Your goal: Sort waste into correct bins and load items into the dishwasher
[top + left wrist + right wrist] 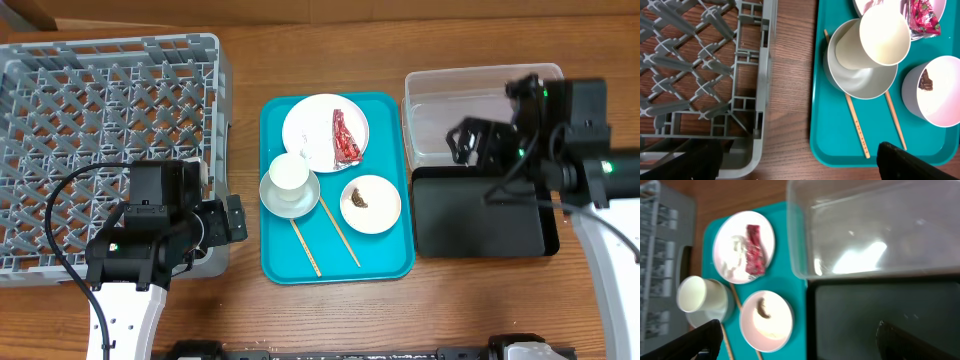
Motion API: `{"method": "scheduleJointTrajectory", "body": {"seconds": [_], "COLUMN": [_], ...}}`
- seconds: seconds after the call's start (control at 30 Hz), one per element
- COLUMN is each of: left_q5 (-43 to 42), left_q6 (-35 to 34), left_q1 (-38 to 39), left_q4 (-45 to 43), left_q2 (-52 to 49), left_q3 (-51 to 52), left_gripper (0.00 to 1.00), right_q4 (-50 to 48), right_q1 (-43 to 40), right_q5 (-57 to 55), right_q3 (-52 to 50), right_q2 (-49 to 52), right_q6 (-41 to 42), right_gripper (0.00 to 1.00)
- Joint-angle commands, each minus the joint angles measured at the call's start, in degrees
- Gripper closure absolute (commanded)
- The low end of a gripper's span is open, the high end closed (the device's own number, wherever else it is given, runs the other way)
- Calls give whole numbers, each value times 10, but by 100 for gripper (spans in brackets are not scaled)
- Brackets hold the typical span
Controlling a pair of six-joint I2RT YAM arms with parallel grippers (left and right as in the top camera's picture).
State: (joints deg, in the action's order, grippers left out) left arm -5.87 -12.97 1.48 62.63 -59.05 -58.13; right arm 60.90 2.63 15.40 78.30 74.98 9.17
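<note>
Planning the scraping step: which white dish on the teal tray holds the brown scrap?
The small dish right of the chopsticks; the large plate carries the red wrapper instead, and the cup looks empty.

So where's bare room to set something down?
Bare: the teal tray near its front edge, either side of the chopsticks; the clear tub; the black tray. Crowded: the tray's upper half, with plate, cup, bowl and small dish close together.

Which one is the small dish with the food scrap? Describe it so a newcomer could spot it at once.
In the overhead view, find the teal tray mid-table. The dish sits on its right half, just below the plate with the red wrapper. Unlike the cup and bowl to its left, it holds a brown scrap.
</note>
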Motion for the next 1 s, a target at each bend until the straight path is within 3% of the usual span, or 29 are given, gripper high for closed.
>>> {"method": "scheduleJointTrajectory", "body": {"seconds": [0.0,0.13,0.23,0.4,0.63,0.97], "left_q5": [-13,-12,-7,33,50,47], "left_q6": [10,10,12,11,-3,-4], "left_q1": [0,0,0,0,-42,-82], "left_q4": [2,2,2,15,41,42], "left_q2": [-1,-1,-1,-1,-1,-1], "left_q3": [-18,-18,-18,-18,-39,-43], "left_gripper": [0,0,0,0,0,0], "right_q4": [-54,-130,-168,-181,-154,-204], "right_q1": [5,54,119,216,248,253], "right_q5": [90,73,-5,-95,-98,-111], "right_q3": [34,34,35,67,147,151], "right_q2": [16,16,25,92,228,380], "right_q6": [-19,-17,-19,-37,-35,-33], "right_gripper": [0,0,2,2,0,4]}}
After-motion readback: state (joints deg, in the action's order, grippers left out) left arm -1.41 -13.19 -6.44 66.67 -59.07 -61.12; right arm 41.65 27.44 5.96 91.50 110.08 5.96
